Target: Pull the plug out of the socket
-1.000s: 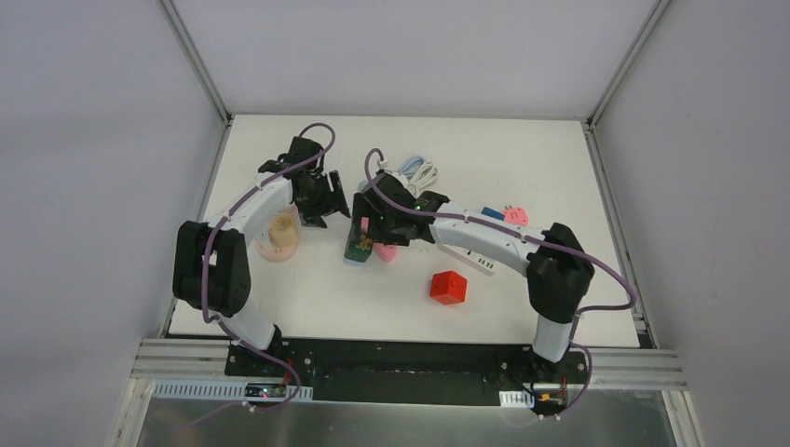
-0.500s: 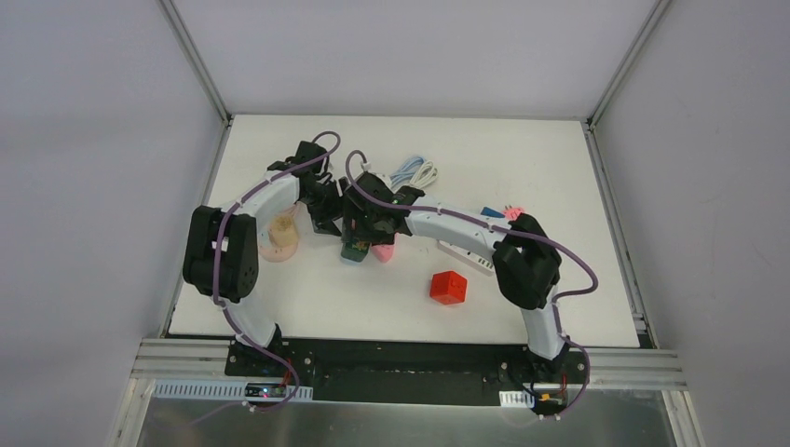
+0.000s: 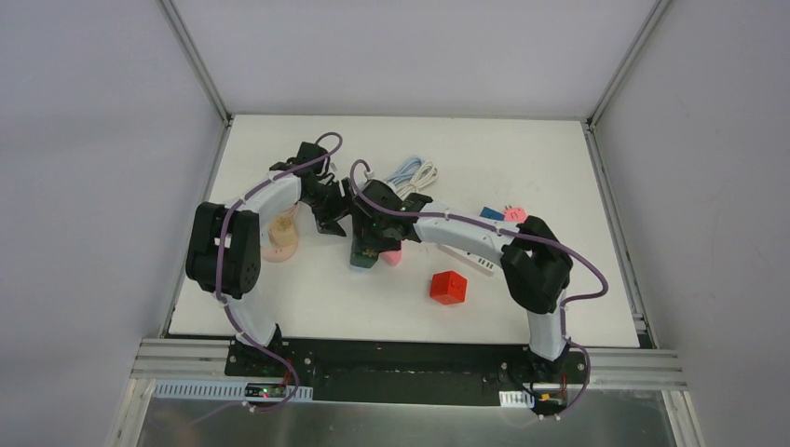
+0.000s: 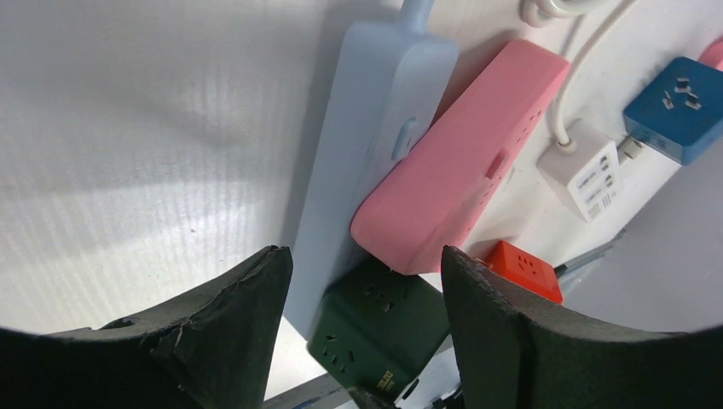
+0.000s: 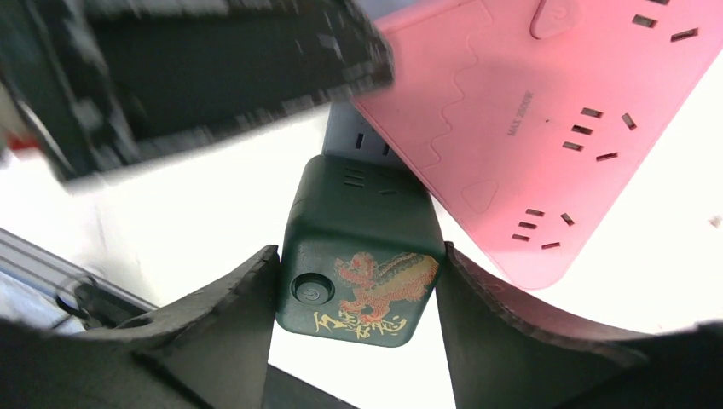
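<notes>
A dark green cube plug (image 3: 361, 253) with a gold dragon print sits plugged into the near end of a light blue power strip (image 4: 367, 153). My right gripper (image 5: 358, 251) is shut on the green plug (image 5: 362, 256), one finger against each side. My left gripper (image 4: 362, 260) is open, its fingers just left of the blue strip. In the top view the left gripper (image 3: 333, 212) and the right gripper (image 3: 368, 244) are close together by the strip, which they mostly hide.
A pink power strip (image 4: 465, 162) lies against the blue one on the right. A red cube socket (image 3: 448, 287), a white power strip (image 3: 469, 258), a small blue cube (image 3: 492, 213), a pink plug (image 3: 515, 215) and coiled cables (image 3: 413, 172) lie right. A tan cube on a round pink base stands left.
My left gripper has moved right and down toward the blue strip. My right gripper has come down onto the green plug and its arm has swung inward.
</notes>
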### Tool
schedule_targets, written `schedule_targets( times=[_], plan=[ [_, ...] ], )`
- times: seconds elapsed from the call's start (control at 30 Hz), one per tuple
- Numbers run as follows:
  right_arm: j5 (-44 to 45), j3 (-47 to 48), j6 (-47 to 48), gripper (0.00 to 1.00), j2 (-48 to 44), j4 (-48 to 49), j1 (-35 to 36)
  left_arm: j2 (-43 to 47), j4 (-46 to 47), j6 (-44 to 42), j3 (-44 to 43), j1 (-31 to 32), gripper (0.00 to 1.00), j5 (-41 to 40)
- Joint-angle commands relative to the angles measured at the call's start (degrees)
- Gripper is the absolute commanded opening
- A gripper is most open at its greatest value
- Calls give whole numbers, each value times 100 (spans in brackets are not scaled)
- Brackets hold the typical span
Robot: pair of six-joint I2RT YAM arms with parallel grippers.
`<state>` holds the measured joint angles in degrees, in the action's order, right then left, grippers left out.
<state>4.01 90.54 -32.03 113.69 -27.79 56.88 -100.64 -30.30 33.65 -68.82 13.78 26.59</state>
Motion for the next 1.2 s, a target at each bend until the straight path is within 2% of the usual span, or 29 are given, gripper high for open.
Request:
schedule_targets(
  times=[0.0,0.1,0.27,0.33,0.43,0.5,0.57,0.7,0.8,0.87,0.97,1.0,1.07,1.17],
  plan=[
    [-280,-614,708,38,-702,-170,32,54,338,83,129,-26,67,537],
    [-282,-724,695,43,-774,-222,29,30,541,190,248,7,67,710],
    [-207,-513,212,75,-647,-262,28,-53,581,271,392,170,66,753],
    [-260,-390,38,80,-592,-258,31,-94,621,363,440,217,65,788],
    [-505,-196,33,80,-461,-367,40,-166,593,445,452,256,62,705],
    [-703,-87,173,76,-366,-524,42,-249,501,458,409,265,59,640],
    [-794,-51,222,69,-288,-642,46,-308,389,445,385,265,57,528],
    [-782,-120,169,49,-255,-620,51,-261,244,253,394,310,57,328],
    [-555,-28,120,43,-222,-724,63,-261,-69,26,308,373,56,95],
    [-343,114,99,44,-134,-919,63,-263,-64,26,356,380,53,83],
    [30,299,75,62,18,-1143,150,-263,4,83,466,388,50,92],
    [124,312,74,65,60,-1171,195,-271,7,89,472,395,50,84],
    [294,368,-2,67,128,-1253,250,-289,-8,83,453,406,50,60],
    [413,373,-48,65,126,-1283,269,-283,-37,80,422,411,50,15]
  ],
)
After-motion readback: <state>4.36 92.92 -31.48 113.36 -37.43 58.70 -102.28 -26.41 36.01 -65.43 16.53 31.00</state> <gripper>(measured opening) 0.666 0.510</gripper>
